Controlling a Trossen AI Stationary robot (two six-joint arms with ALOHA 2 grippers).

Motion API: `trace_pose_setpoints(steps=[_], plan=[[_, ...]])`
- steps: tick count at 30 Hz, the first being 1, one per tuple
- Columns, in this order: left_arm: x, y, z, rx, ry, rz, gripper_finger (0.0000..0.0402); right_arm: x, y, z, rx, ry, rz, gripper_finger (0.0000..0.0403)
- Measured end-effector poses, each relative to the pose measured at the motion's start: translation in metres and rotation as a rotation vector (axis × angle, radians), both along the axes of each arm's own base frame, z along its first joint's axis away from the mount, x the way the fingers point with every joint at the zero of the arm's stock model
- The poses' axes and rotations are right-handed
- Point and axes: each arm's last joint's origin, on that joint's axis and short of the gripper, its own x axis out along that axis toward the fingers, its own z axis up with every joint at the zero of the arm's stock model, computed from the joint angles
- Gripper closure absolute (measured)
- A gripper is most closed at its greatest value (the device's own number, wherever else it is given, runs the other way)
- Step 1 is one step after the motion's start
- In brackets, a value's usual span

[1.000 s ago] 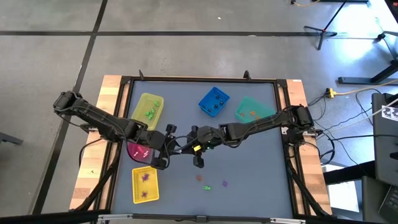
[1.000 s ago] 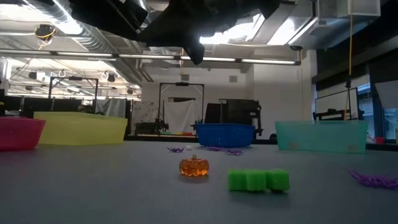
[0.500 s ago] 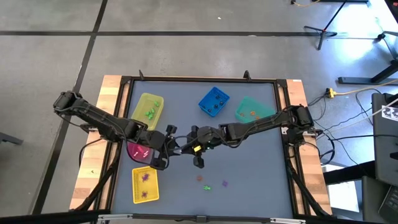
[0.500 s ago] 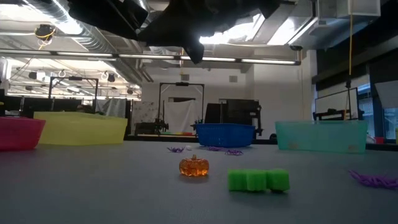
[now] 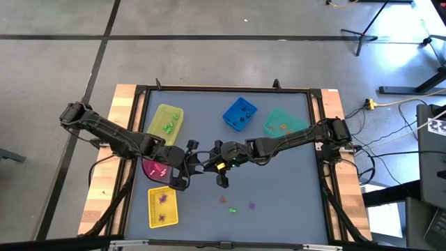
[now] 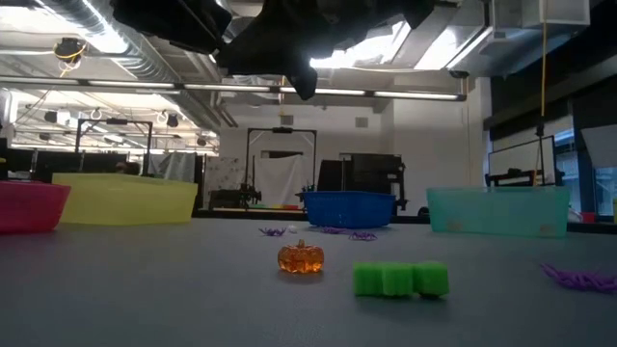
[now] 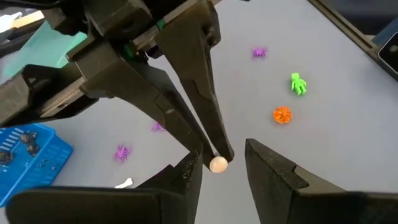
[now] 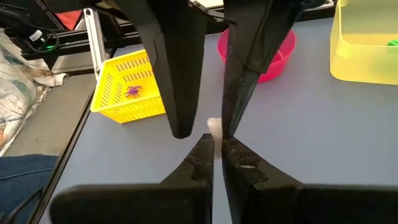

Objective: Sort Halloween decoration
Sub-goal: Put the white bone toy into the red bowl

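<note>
Two purple trinkets (image 5: pixel 162 208) fill the yellow basket (image 5: pixel 151 194); right gripper (image 7: pixel 214 163) seemingly pinches a white trinket (image 7: pixel 218 165).

left tool (image 7: pixel 222 167) open, flanking white trinket (image 7: pixel 218 165) | right tool (image 7: pixel 219 155) pinches trinket

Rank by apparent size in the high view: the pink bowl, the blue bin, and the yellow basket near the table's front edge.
1. yellow basket, largest
2. blue bin, slightly smaller
3. pink bowl, unsure: the left arm partly covers it
</note>
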Motion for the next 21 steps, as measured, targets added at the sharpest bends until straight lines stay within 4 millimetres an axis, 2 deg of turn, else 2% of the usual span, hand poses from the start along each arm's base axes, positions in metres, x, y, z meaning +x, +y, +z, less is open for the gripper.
trace_pose_setpoints(steps=[21], plan=[[-0.0012,0.0016,-0.0017,0.027,0.017,0.026,0.0296,0.0000,0.0000,0.0000,0.000,0.000,0.001,0.0386]])
